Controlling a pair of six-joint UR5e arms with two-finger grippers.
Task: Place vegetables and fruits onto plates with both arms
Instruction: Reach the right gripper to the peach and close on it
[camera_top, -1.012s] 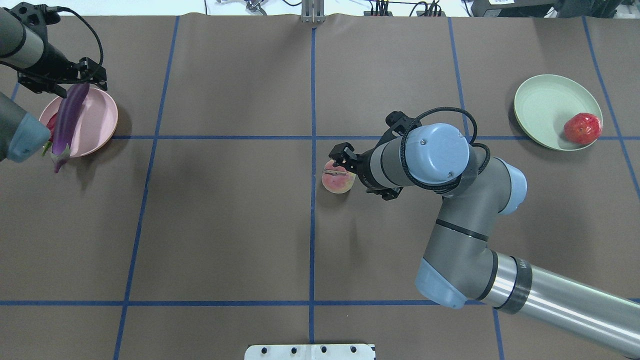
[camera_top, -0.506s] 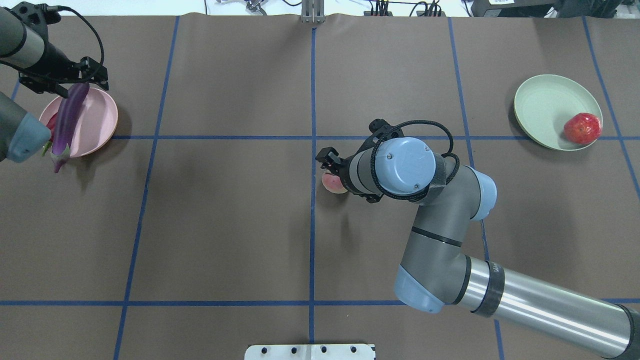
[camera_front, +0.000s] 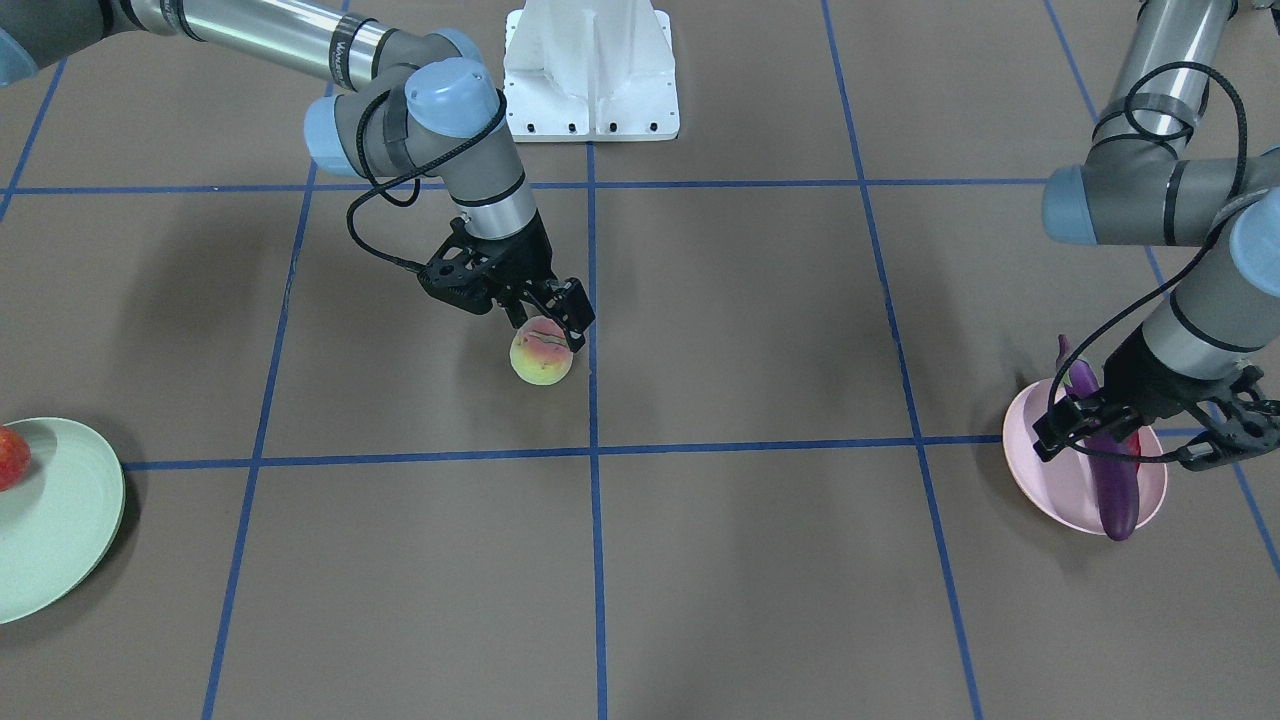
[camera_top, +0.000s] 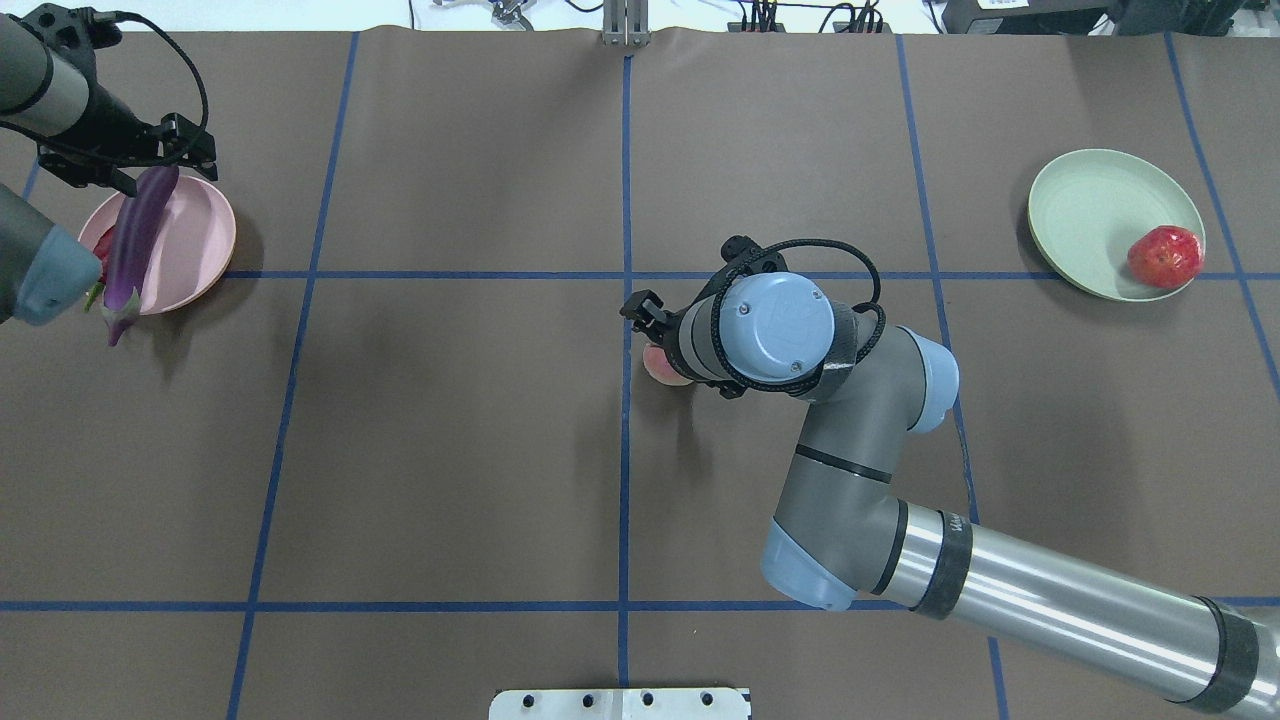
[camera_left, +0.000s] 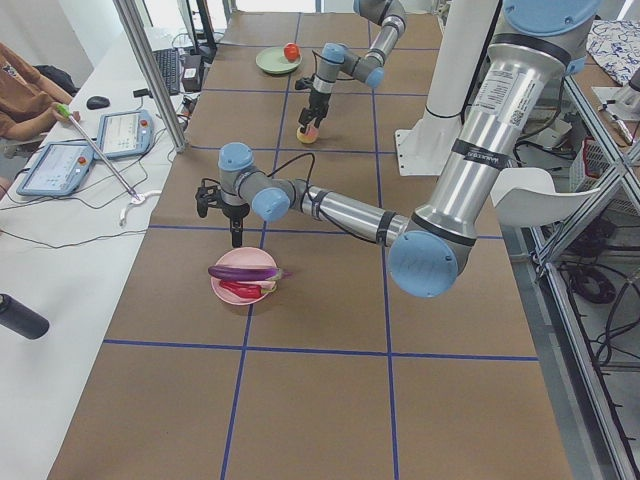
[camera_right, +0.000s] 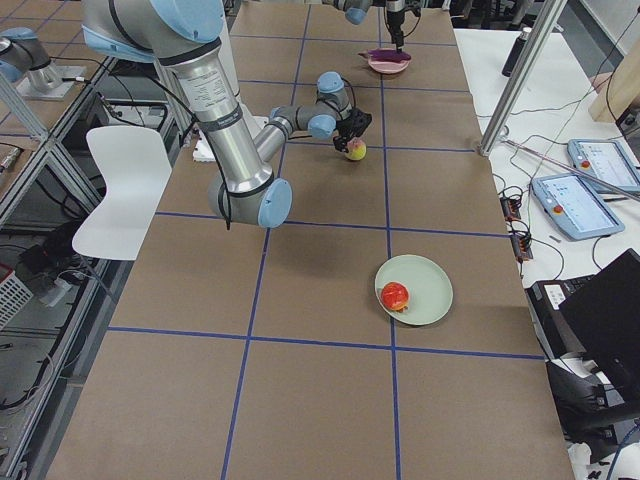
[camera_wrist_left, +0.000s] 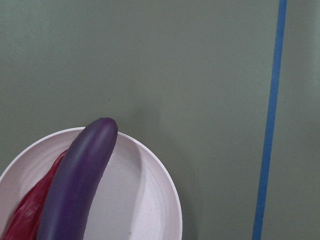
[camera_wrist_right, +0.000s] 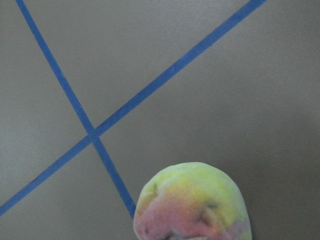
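Note:
The peach (camera_front: 541, 358) rests on the table near the centre; it also fills the bottom of the right wrist view (camera_wrist_right: 192, 205). My right gripper (camera_front: 545, 318) hangs open just above it, one finger to each side, and hides most of it in the overhead view (camera_top: 660, 366). The purple eggplant (camera_front: 1110, 480) lies across the pink plate (camera_front: 1050, 490), over the red chili (camera_wrist_left: 25, 215). My left gripper (camera_front: 1130, 442) is wide open and empty above them. The orange-red fruit (camera_top: 1165, 256) sits on the mint-green plate (camera_top: 1090, 215).
Blue tape lines (camera_top: 625, 450) cross the brown table. The white robot base (camera_front: 590, 70) stands at the table's near edge. Operators' tablets (camera_left: 125, 130) lie on a side bench beyond the table.
My right arm has moved left and come over the peach, which is now mostly covered in the overhead view. The left arm and the eggplant have hardly moved.

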